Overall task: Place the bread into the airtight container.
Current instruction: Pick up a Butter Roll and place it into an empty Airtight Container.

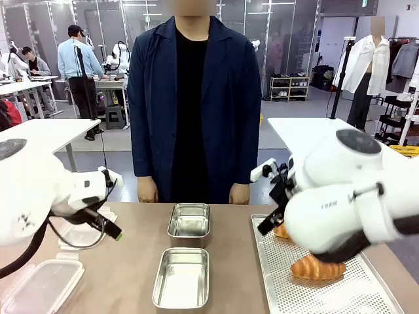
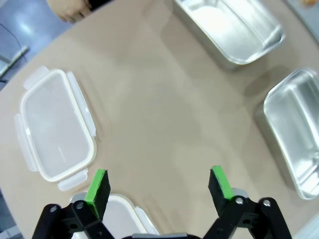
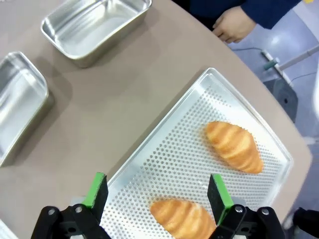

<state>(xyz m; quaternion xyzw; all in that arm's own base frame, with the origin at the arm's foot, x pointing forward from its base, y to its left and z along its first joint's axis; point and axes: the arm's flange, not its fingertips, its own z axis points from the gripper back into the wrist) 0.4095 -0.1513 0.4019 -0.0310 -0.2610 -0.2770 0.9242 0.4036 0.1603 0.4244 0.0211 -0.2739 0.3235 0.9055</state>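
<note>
**Bread on tray, not yet picked: right arm moving over nearer roll**

Finding 1, task items. Two golden rolls lie on the perforated tray (image 3: 164, 159). In the right wrist view the nearer roll (image 3: 182, 216) sits at the bottom centre of the frame. The farther roll (image 3: 234, 146) sits right of centre, apart from the first. In the front view the tray (image 1: 294, 294) occupies the lower right. Two open steel containers stand at centre, the far container (image 1: 189, 222) behind the near container (image 1: 182, 278). Both look empty.

Finding 2, grippers. The right gripper (image 3: 157, 179) moves above the tray with its jaws spread wide and nothing between them. The nearer roll lies just below the gap and is not touched. The left gripper (image 2: 159, 179) is likewise spread apart and empty, over bare tabletop. A clear plastic lid (image 2: 57, 129) lies at the left of its frame.

Finding 3, person. The person stands at the far edge with both hands hanging low at the table's rim, taking no part.

Assessment. The step in hand appears to be drawing the arms back from the table, with both rolls left on the tray. No bread is yet in a container. The next move calls for withdrawing the right gripper up and away from the tray. For a later pick it should close lightly, since soft bread will crush, and lift clear of the tray rim. The roll can then be carried left to a steel container.
</note>
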